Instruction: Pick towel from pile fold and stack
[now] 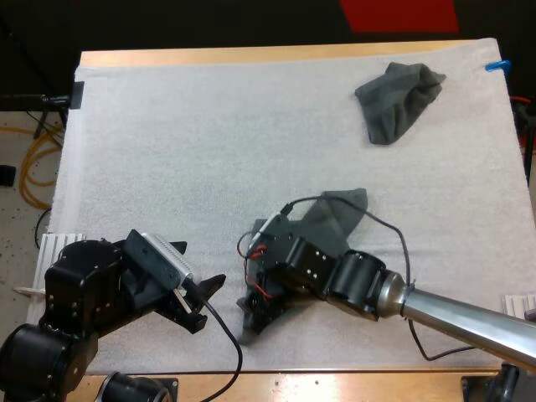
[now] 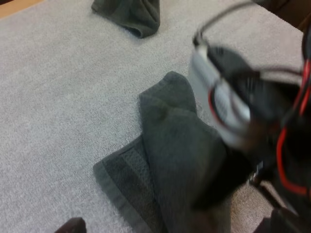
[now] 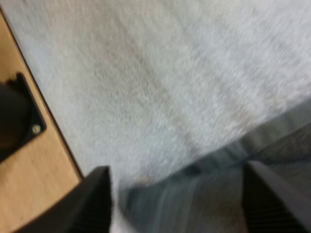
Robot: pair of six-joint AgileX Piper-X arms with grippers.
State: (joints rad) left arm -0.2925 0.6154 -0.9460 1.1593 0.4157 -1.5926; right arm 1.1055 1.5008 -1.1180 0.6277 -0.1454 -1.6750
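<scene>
Towels lay in 2 places on the white textured mat (image 1: 193,142) that covered the wooden table (image 1: 251,57). A stretched-out dark grey-green terry towel (image 1: 339,216) ran from the mat's middle down toward the mat's near edge. Its near end sat under the right claw (image 1: 255,314). A crumpled dark grey-green terry towel (image 1: 398,100) sat in a heap near the mat's far right corner, well apart from the first.

In the right wrist view the right claw (image 3: 180,208) was spread wide. Its 2 black fingers (image 3: 97,204) stood far apart on either side of the stretched-out towel's hemmed edge (image 3: 204,194), well above the mat, with the mat's near edge and bare table wood (image 3: 29,194) just beside them.

The left claw (image 1: 203,263) hung over the mat's near left part, just beside the right claw and clear of both towels, with its fingers apart and nothing between them. The left wrist view showed the stretched-out towel (image 2: 180,184) folded over itself on the mat (image 2: 63,97), with the right claw blurred at its side. The crumpled towel (image 2: 129,14) lay beyond it toward the mat's far edge.
</scene>
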